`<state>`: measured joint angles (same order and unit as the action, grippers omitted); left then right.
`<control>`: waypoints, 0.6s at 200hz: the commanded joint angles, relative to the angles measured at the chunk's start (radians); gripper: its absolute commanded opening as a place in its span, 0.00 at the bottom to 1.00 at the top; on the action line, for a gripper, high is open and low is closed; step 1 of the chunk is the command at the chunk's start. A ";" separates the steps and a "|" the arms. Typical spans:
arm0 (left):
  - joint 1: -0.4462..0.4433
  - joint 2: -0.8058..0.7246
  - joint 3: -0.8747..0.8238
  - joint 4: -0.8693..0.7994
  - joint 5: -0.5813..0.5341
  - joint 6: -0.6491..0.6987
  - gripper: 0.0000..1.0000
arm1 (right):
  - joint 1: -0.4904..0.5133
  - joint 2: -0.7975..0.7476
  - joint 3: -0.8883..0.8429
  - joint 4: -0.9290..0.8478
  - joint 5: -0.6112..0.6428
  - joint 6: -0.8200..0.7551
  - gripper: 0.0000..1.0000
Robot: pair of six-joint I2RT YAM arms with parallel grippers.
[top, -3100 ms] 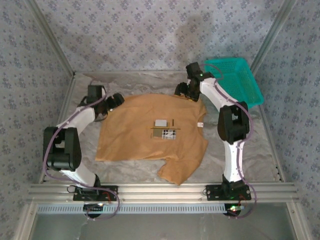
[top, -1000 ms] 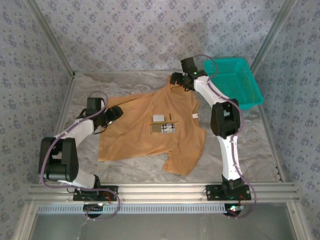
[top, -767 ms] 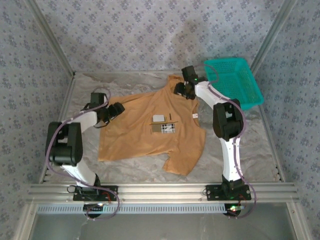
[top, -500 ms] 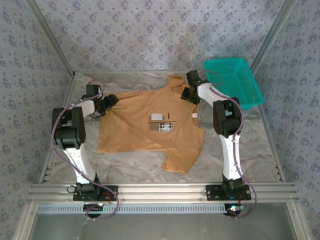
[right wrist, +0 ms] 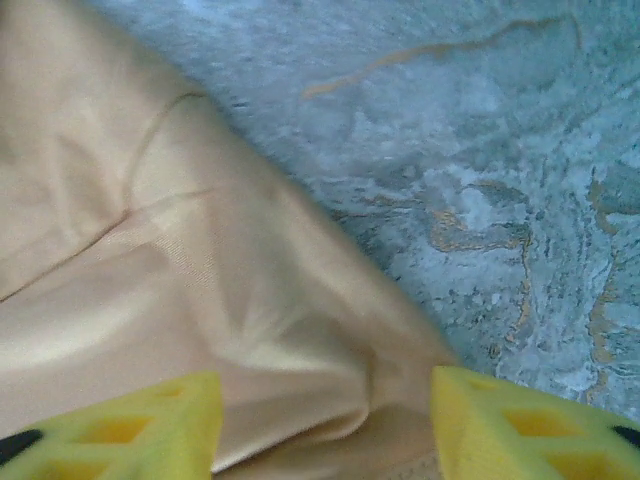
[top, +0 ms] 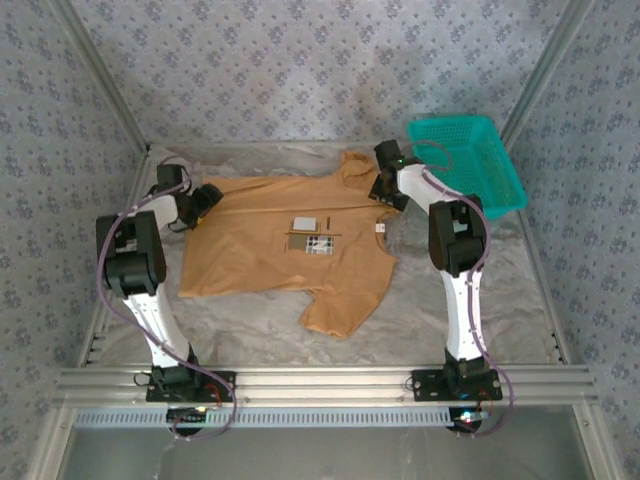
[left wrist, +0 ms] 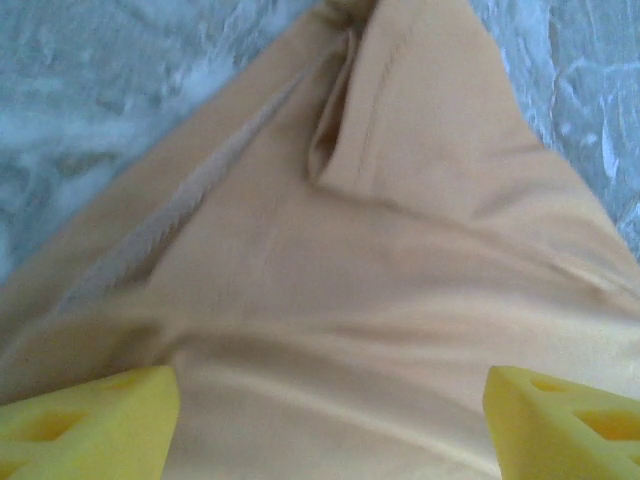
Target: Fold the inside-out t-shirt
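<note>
Left wrist: left gripper fingers stand wide apart, cloth lying beneath them. Right gripper also parted, over a bunched fold at the cloth's edge. One inside-out t-shirt lies spread mid-table; one teal basket sits far right. Against half a second back: the shirt has shifted left, its hem drawn left

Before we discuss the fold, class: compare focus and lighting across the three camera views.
Top external: even, soft light, no glare; the t-shirt and teal basket are reasonably sharp. Left wrist: cloth soft-focused, the yellow end effector fingers blurred. Right wrist: near cloth blurred, the marbled table sharper.
</note>
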<state>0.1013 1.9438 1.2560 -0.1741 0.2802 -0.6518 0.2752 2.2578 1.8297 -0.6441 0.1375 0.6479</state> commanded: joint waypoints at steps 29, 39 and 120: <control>-0.083 -0.347 -0.165 -0.104 -0.082 0.070 0.81 | 0.100 -0.250 -0.123 -0.102 -0.067 -0.059 0.70; -0.091 -0.414 -0.248 -0.082 -0.058 0.051 0.81 | 0.135 -0.326 -0.233 -0.076 -0.102 -0.056 0.70; 0.009 -0.498 -0.623 0.138 0.130 -0.086 0.82 | 0.493 -0.640 -0.883 0.100 -0.268 0.101 0.47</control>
<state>0.0666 1.4322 0.6773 -0.1452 0.3359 -0.6785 0.7174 1.6482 1.0496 -0.6144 -0.0990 0.6521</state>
